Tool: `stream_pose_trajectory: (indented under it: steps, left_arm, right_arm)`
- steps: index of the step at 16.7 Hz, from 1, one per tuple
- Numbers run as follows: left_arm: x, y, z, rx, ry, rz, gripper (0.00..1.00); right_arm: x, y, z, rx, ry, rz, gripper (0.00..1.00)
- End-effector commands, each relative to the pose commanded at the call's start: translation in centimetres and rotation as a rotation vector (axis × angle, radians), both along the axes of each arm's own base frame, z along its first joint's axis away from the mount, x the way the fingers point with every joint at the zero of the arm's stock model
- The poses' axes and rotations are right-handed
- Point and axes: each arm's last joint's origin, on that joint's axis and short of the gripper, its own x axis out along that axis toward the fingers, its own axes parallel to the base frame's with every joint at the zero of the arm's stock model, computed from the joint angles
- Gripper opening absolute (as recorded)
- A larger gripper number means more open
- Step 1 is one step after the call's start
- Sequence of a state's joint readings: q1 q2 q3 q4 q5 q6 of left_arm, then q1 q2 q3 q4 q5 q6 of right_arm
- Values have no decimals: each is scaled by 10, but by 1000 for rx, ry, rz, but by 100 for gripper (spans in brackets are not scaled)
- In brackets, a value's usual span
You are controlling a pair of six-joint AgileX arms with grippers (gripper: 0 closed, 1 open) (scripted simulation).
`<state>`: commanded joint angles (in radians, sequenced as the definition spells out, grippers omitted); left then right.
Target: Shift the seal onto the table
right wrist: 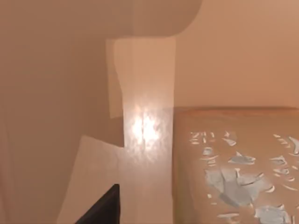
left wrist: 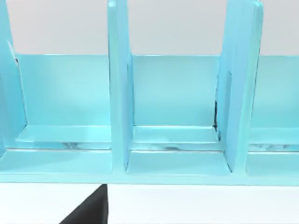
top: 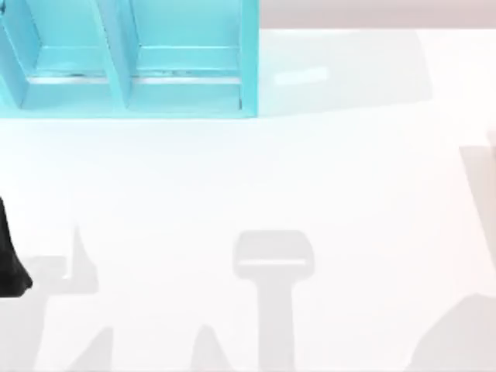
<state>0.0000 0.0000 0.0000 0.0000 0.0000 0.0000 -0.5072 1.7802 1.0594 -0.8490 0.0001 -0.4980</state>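
Just beside your right gripper (right wrist: 100, 207): the seal (right wrist: 233, 163), tan block, nearer this arm; whether the claw is open or closed, you cannot tell; left arm (top: 12, 256) idle at the table (top: 349, 194) left edge.

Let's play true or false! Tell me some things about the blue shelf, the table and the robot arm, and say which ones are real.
1. The shelf is turquoise-blue. True.
2. The shelf stands on the right side of the top view. False: it stands at the far left of the top view.
3. The table is plain white. True.
4. A dark piece of the left arm pokes in at the top view's right edge. False: it pokes in at the left edge.
5. Upright dividers split the shelf into compartments. True.
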Motion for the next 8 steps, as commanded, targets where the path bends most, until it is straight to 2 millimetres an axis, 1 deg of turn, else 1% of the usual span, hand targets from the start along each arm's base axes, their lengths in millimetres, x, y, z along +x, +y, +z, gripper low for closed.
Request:
stream_pose_trajectory:
  steps: [8]
  left_arm:
    - [0, 0, 0, 0, 0, 0, 100]
  right_arm:
    - [0, 0, 0, 0, 0, 0, 17]
